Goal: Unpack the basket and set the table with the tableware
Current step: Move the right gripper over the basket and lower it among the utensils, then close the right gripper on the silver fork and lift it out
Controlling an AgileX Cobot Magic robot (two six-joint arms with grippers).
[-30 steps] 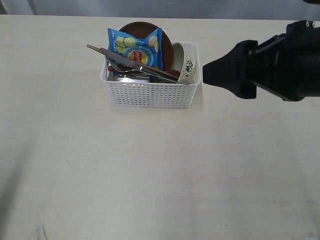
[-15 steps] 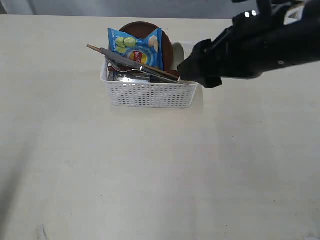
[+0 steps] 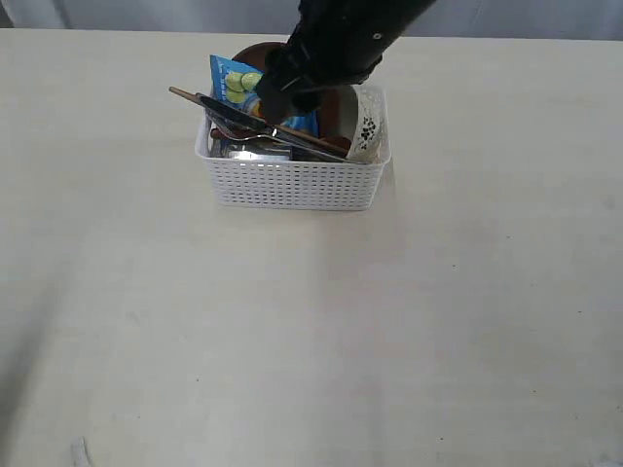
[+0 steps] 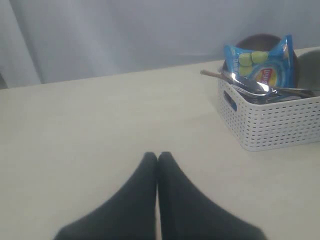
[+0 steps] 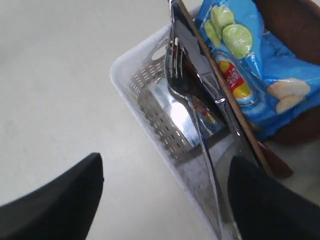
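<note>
Jaws wide apart above basket (image 3: pixel 292 185)

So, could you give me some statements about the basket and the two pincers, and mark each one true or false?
1. The chips bag is inside the basket. True.
2. The left pincer is open. False: its fingers are pressed together, and it is away from the basket.
3. The right pincer holds the fork. False: it hangs open over the basket, and the fork lies untouched inside.
4. The bowl is in the basket, tipped on its side at one end. True.
5. The plate lies outside the basket. False: it stands inside, behind the chips bag.
</note>
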